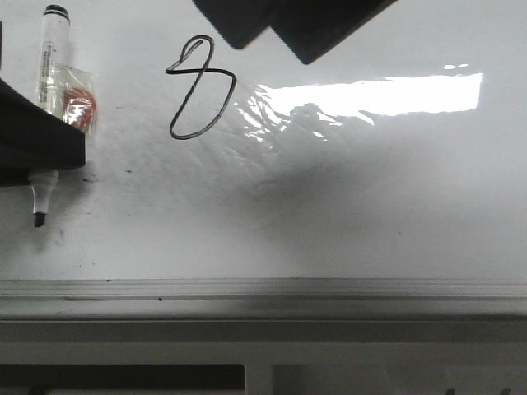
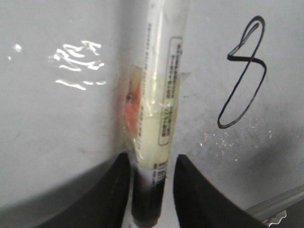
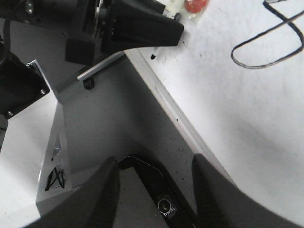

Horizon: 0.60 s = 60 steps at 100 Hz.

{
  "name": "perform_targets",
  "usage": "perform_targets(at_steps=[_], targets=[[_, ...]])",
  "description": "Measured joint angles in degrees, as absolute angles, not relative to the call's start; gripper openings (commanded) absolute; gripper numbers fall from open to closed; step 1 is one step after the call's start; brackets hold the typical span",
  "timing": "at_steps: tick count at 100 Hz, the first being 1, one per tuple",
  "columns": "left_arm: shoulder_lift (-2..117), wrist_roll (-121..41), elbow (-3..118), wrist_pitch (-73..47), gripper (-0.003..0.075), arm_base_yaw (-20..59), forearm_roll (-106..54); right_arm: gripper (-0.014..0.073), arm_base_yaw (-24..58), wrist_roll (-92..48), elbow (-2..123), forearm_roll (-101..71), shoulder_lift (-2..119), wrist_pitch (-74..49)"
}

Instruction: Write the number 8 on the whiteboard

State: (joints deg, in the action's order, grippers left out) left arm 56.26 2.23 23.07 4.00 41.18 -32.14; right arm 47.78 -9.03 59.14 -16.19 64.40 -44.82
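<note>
Nearest the front camera, grey metal edge rail (image 1: pixel 263 288) runs along the near side of the large glossy white whiteboard (image 1: pixel 370 214), which lies flat like a tabletop; below the rail, grey frame, not much else to tell. Just past the rail on the left, black chisel tip of the white-barrelled marker pen (image 1: pixel 43 115) points at the rail, tip looks just off or barely on the surface, cannot tell which. Left claw (image 1: pixel 33 144) is clamped on the marker barrel, wrist view shows both dark fingers (image 2: pixel 199 194) pressing the barrel (image 2: pixel 159 109) near its tip end, a clear wrap with an orange-red patch (image 1: pixel 80 107) stuck to the barrel's side. Marker judged light, stiff, smooth plastic, so slippery; hold near the tip is the right spot for control. Further in, thin black slanted number 8 (image 1: pixel 200 86) sits left of centre, well apart from the pen tip, small upper loop, bigger lower loop, lines closed, so writing looks finished. Fresh ink likely smears, board skin is glossy with a wrinkled shiny patch (image 1: pixel 280 111) just right of the figure. Right claw (image 3: pixel 154 190) hangs with fingers spread wide, holding nothing, over the board's near-left corner and frame. Far edge of view, dark arm parts (image 1: pixel 288 20). Open room: whole right half bare, wide margin toward the rail.
</note>
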Motion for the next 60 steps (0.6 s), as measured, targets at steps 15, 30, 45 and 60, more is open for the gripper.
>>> perform_targets(at_steps=[15, 30, 45, 60], targets=[[56.2, 2.2, 23.2, 3.9, 0.0367, 41.2, -32.1, 0.0304, 47.8, -9.0, 59.1, -16.2, 64.4, -45.0], [55.4, 2.2, 23.2, 3.9, 0.0366, 41.2, -32.1, 0.0290, 47.8, -9.0, 59.1, -16.2, 64.4, -45.2], [52.5, 2.2, 23.2, 3.1, 0.0244, 41.2, -31.0, 0.0221, 47.8, -9.0, 59.1, -16.2, 64.4, -45.2], [46.6, 2.2, 23.2, 0.8, -0.0018, 41.2, -29.4, 0.0074, 47.8, -9.0, 59.1, -15.0, 63.9, -45.3]])
